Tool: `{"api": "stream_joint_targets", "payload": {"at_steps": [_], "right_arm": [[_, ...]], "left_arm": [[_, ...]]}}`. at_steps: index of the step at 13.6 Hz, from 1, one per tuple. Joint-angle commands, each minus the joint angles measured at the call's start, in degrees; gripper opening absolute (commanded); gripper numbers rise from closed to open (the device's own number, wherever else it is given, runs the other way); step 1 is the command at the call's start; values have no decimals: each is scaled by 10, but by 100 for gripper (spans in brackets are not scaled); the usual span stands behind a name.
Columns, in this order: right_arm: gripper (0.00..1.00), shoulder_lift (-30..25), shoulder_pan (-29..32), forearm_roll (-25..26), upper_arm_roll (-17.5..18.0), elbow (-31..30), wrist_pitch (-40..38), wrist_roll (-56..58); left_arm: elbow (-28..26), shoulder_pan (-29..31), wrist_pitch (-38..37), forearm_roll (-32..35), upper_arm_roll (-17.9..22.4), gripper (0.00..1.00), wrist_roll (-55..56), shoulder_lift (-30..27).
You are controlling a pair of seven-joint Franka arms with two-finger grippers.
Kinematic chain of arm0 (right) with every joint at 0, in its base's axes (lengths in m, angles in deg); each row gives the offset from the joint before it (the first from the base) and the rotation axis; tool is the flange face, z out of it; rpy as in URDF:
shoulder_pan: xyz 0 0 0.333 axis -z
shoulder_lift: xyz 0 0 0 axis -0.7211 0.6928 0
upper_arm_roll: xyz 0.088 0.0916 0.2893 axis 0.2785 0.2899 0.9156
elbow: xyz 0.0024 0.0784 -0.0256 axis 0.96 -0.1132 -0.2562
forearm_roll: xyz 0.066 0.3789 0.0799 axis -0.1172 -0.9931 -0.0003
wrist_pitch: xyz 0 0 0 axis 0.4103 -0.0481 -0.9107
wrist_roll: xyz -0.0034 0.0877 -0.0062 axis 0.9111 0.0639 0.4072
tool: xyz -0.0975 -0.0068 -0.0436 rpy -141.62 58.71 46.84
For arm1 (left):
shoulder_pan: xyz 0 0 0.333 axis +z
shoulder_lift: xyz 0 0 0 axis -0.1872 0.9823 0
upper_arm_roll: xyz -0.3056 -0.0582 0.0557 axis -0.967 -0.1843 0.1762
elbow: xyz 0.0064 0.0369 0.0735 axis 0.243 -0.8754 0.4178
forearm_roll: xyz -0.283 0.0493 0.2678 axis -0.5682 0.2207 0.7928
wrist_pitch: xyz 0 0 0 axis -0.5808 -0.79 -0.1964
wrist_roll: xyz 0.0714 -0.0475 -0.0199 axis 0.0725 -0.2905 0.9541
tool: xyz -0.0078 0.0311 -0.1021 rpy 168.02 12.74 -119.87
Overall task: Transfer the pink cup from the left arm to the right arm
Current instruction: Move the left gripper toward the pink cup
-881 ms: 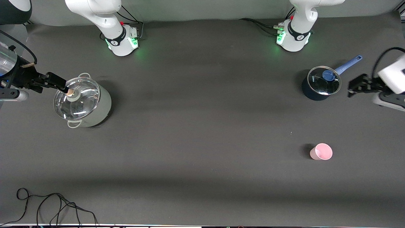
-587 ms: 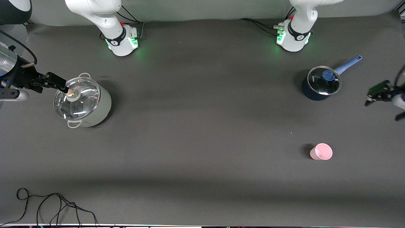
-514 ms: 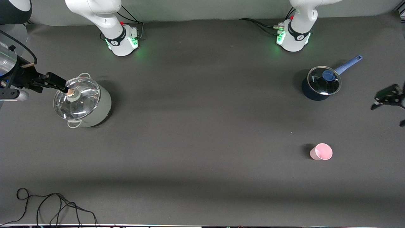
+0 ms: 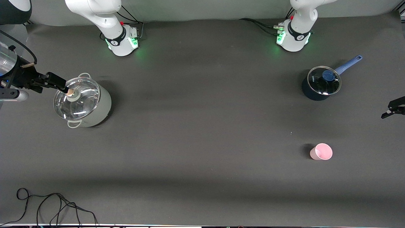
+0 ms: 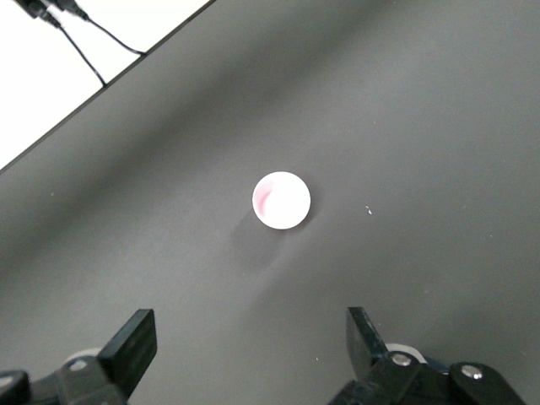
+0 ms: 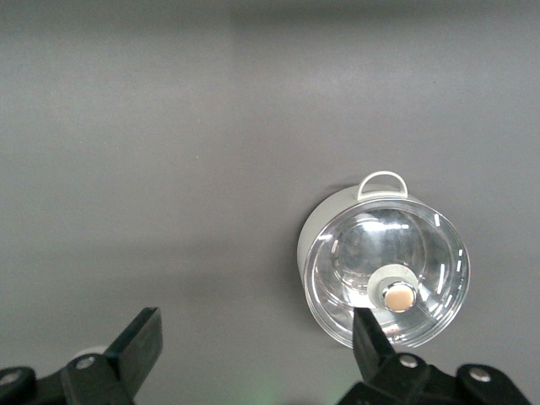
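The pink cup [image 4: 321, 151] stands upright on the dark mat toward the left arm's end of the table, with nothing touching it. In the left wrist view the pink cup [image 5: 281, 200] shows from above, well apart from the fingers. My left gripper [image 4: 392, 108] hangs open and empty at the edge of the front view, between the blue saucepan and the cup; the left gripper [image 5: 247, 346] has bare mat between its fingers. My right gripper [image 4: 58, 83] waits open over the rim of the grey pot; the right gripper [image 6: 253, 346] holds nothing.
A grey pot with a glass lid [image 4: 83, 102] stands at the right arm's end. A blue saucepan with a lid [image 4: 320, 84] sits farther from the front camera than the cup. A black cable [image 4: 47, 205] lies by the front edge. The mat's edge [image 5: 101, 84] shows past the cup.
My left gripper has swung away from beside the blue saucepan toward the left arm's end of the table, now mostly out of the front view. The cup and the right arm have not moved.
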Motion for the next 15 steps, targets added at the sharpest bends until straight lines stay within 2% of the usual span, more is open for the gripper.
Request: {"api": "stream_joint_targets", "payload": {"at_steps": [1,9,13,15], "right_arm": [[100,6,2,3,3,13,-11,1],[100,5,1,3,3,12,-11,0],[100,5,1,3,4,11,-12,1],[100,5,1,3,3,10,-12,1]], "left_arm": [[15,44,3,-78,-3,100,-121,41],[14,143,-22,-320,-6,100,-424,188],[14,166,-61,-449,-7,100,-558,276],[14,166,-64,-487,-7,100,-611,304]]}}
